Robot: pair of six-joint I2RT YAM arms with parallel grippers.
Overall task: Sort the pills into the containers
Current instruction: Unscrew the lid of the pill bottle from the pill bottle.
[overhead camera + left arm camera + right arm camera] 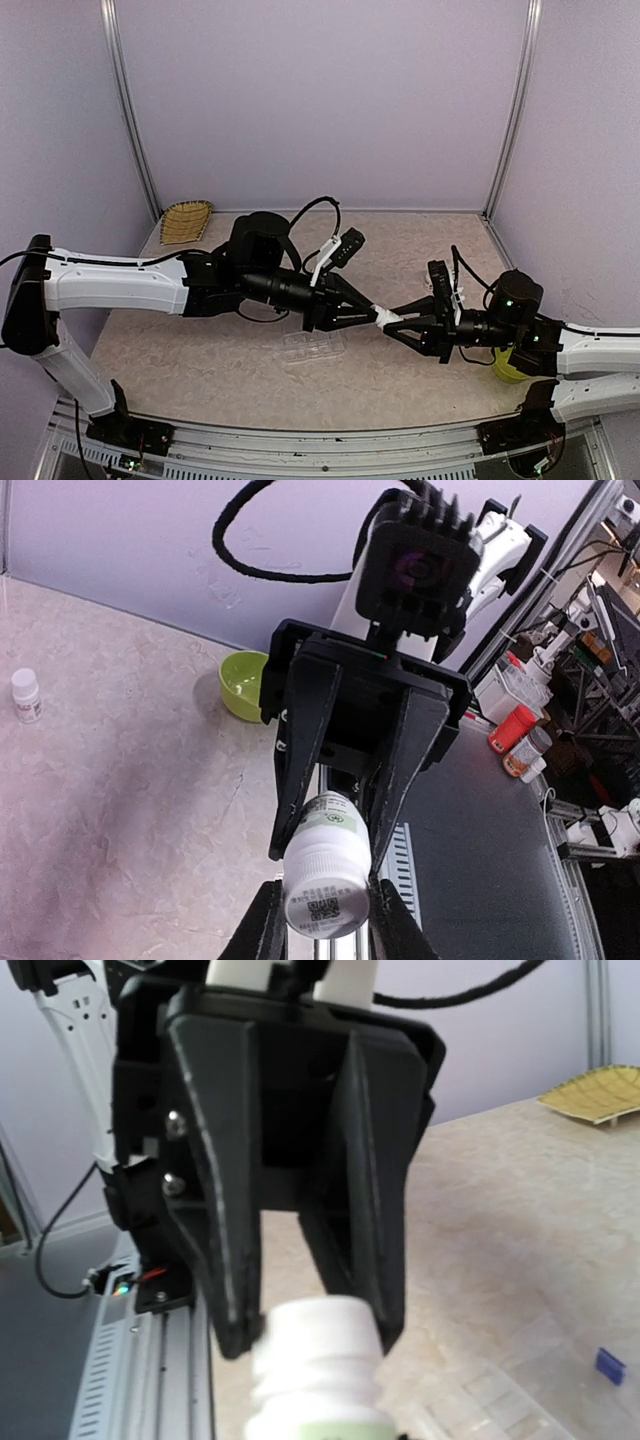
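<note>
White bottle [325,880] held midair: left claw [372,314] clenched on cap [315,1332], right claw [402,325] clenched on body; clear box [313,347] on table [200,340] nearby.

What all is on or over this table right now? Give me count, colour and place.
pill bottle: one, white with a green label, held in the air between both grippers
second bottle: one, white, standing alone on the table
organizer box: one, clear, flat on the table under the left gripper
bowl: one, yellow-green, near right, partly behind the right arm
woven tray: one, yellow, far left corner
small blue item: one, near the organizer box, too small to identify
pills: none visible
left gripper: black, shut on the cap end
right gripper: black, shut on the body end
</note>
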